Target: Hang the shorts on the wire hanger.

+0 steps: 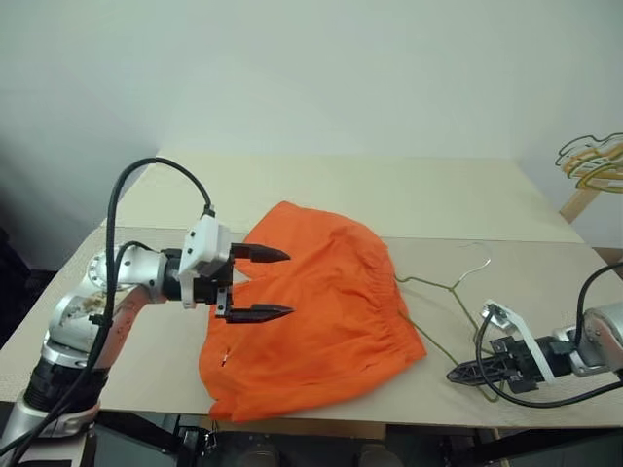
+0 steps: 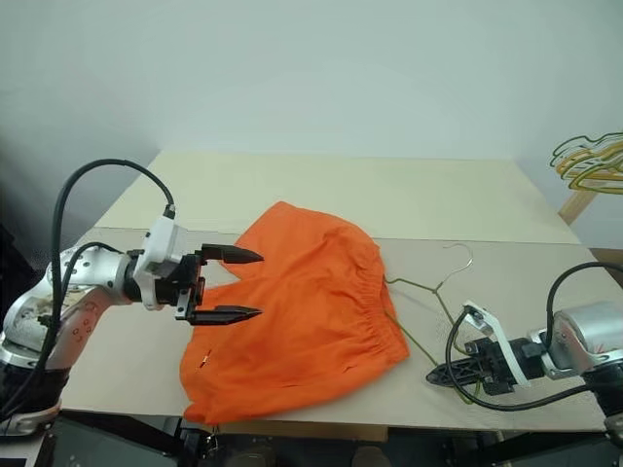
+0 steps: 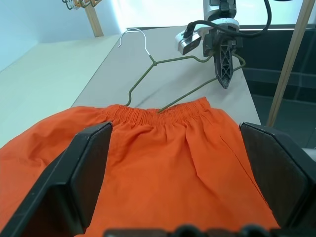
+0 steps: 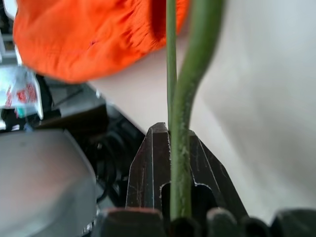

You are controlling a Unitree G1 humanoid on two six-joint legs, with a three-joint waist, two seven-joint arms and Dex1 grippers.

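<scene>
The orange shorts [image 1: 311,311] lie flat in the middle of the table, waistband toward the right. My left gripper [image 1: 290,284] hovers over their left part, open, with nothing between its fingers [image 3: 79,182]. The olive-green wire hanger [image 1: 428,283] lies on the table to the right of the shorts, hook pointing away, and one arm of it runs in at the waistband [image 3: 158,111]. At the table's front right, my right gripper [image 1: 450,373] is shut on the hanger's near corner, and the wire [image 4: 180,123] passes between its closed fingers.
The beige table [image 1: 341,195] has a seam across its middle. Its front edge runs just below the shorts and the right gripper. A bunch of yellow and green hangers [image 1: 592,161] hangs on a wooden stand at the far right.
</scene>
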